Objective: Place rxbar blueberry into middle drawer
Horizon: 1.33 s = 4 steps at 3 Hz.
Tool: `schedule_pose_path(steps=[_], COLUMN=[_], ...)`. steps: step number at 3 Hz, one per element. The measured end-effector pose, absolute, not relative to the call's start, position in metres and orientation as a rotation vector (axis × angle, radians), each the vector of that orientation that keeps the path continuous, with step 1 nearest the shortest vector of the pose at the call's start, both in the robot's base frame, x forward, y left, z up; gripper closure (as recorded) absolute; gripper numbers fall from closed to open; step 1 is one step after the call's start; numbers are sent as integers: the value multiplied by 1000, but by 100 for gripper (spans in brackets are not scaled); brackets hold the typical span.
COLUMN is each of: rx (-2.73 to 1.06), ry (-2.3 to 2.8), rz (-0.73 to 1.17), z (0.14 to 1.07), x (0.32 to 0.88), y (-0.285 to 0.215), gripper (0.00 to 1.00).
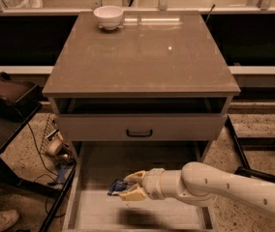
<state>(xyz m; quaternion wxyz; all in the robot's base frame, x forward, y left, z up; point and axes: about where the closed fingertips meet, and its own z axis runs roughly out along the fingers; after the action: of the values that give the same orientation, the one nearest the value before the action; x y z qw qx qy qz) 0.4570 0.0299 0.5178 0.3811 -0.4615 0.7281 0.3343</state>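
The rxbar blueberry (116,187), a small dark blue wrapper with white marks, is held between my gripper's pale fingers (133,193). My gripper (130,185) reaches in from the right on a white arm (215,182) and hangs a little above the pale floor of the open middle drawer (142,216), left of its middle. The drawer is pulled far out below the cabinet. A dark shadow lies on the floor under the gripper.
A grey drawer front with a small black handle (139,133) sits above the open drawer. A white bowl (108,17) stands at the back left of the cabinet top (142,52). A dark stand (7,105) and cables (55,149) are at the left.
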Motion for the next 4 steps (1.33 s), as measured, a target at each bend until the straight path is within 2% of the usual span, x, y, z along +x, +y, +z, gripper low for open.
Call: schedule_pose_path(steps=[4], rx=[-1184], ry=[1857], rz=[870], z=[514], x=[454], y=[37], gripper=[5])
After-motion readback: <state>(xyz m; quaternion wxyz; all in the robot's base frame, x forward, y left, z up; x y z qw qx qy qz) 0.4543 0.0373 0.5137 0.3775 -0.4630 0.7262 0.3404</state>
